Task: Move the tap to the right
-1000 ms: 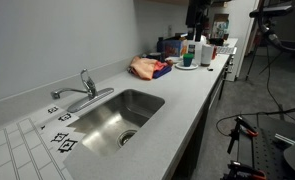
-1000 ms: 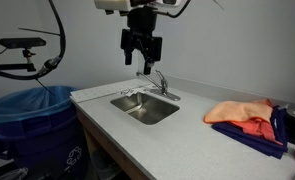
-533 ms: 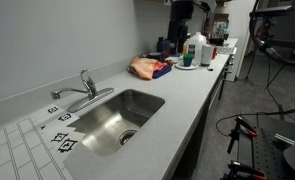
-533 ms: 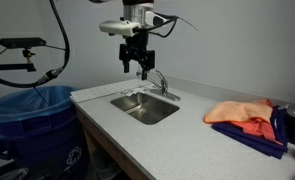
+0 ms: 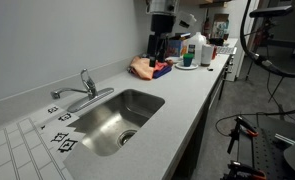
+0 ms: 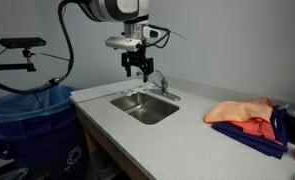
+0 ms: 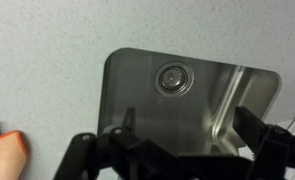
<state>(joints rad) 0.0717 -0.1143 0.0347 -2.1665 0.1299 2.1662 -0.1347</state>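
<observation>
Above the sink (image 6: 145, 108), my claw (image 6: 139, 70), spread and empty as far as I can tell, now hangs lower and nearer the tap (image 6: 157, 85), which sits unmoved on the rim behind the basin, so the push rightward has yet to begin.

Fingers (image 7: 87, 156) (wrist view) half off-frame below

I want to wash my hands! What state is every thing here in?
tap: no water running
sink: empty, drain uncovered
end effector: open, holding nothing, up in the air
orange cloth: crumpled
</observation>
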